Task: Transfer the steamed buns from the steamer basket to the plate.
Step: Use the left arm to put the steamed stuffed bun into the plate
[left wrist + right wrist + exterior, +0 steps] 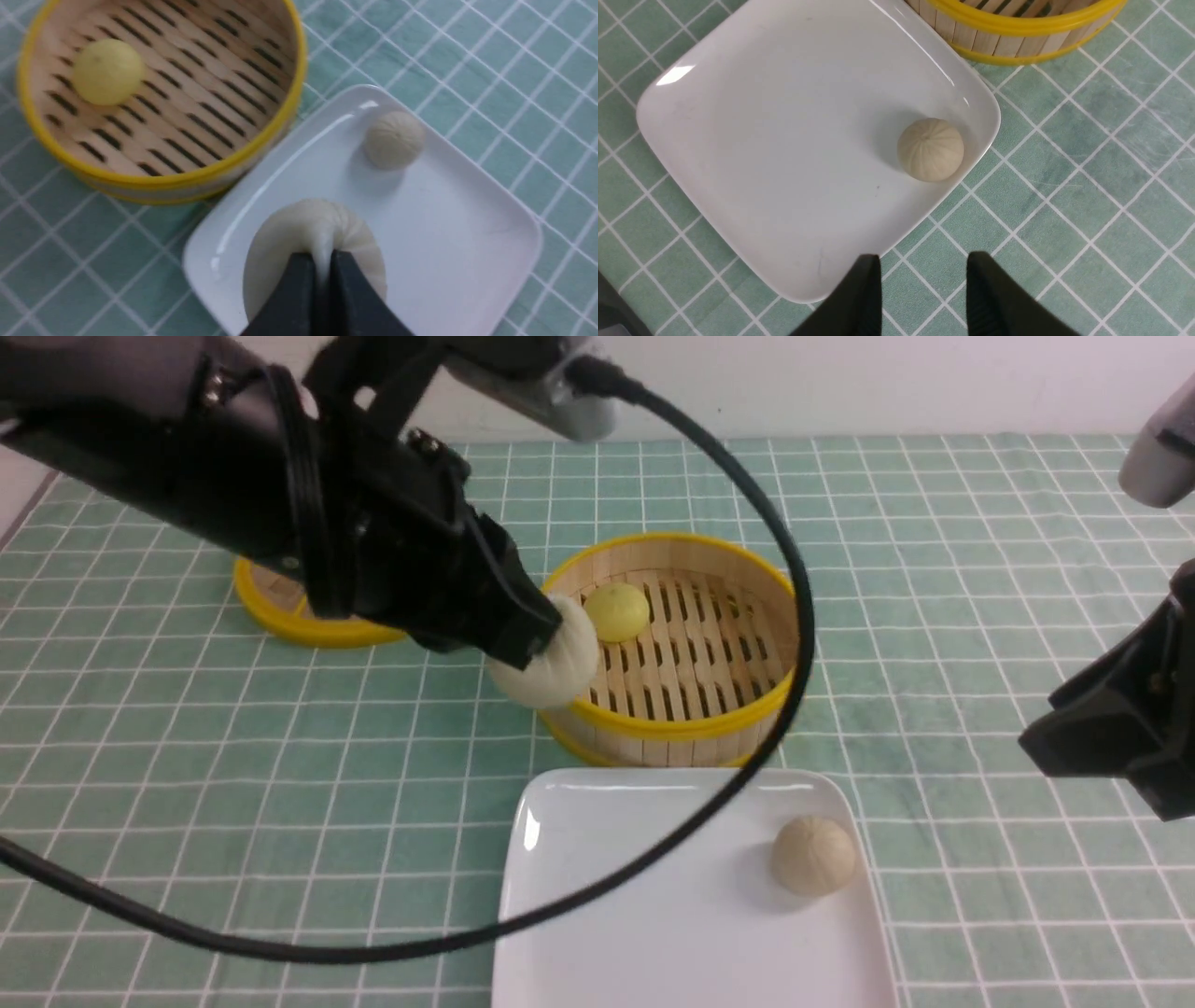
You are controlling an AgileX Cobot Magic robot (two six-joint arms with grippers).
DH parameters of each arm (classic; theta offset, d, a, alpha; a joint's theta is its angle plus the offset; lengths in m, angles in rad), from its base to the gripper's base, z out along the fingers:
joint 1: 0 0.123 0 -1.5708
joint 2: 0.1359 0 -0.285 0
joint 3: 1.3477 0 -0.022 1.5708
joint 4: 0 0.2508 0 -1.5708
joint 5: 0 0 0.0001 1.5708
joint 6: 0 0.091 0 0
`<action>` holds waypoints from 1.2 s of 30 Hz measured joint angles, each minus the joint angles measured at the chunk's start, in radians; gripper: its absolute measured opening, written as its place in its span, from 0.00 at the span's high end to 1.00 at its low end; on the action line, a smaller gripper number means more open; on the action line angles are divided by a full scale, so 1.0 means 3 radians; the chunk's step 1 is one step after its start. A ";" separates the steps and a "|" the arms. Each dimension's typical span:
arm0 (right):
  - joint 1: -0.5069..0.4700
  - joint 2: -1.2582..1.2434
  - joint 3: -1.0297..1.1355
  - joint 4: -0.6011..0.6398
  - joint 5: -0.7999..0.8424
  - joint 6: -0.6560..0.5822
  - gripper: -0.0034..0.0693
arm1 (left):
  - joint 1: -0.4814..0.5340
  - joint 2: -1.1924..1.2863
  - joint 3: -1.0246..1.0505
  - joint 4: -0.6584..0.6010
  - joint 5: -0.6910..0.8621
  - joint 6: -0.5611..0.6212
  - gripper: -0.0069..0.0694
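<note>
1. While the left hand (322, 261) is clenched on the pleated top of the cream bun (303, 228), this bun hangs in the air. Its pinched top is pulled out toward the hand and its round bottom points away.
2. Front view: held bun is at the left rim of the steamer basket (672, 723). Left wrist view: the plate (467, 233) is under it, at the corner next to the basket.
3. Yellow bun (616, 611) lies inside the basket on the slats, near the far-left wall.
4. Beige bun (930, 149) sits on the plate, close to the right edge, pleat centre facing up.
5. Right hand (924, 289): jaws apart, grasping nothing, over the worktop (187, 756) just beside the plate.
6. Basket stands upright w/ opening up, just behind the plate; a flat lid (280, 616) lies further left, partly behind the left arm.
</note>
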 joint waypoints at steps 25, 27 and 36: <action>0.0000 0.0000 0.0000 0.0170 0.0007 -0.0048 0.58 | -0.0110 0.1450 0.0419 -0.1584 -0.0637 0.1765 0.87; 0.0000 0.0000 0.0000 0.0173 0.0007 -0.0048 0.58 | -0.0180 0.1499 0.0415 -0.1603 -0.0674 0.1812 0.87; 0.0000 0.0000 0.0000 0.0173 0.0089 -0.0049 0.58 | -0.0253 0.1597 0.0415 -0.1602 -0.1151 0.1837 0.87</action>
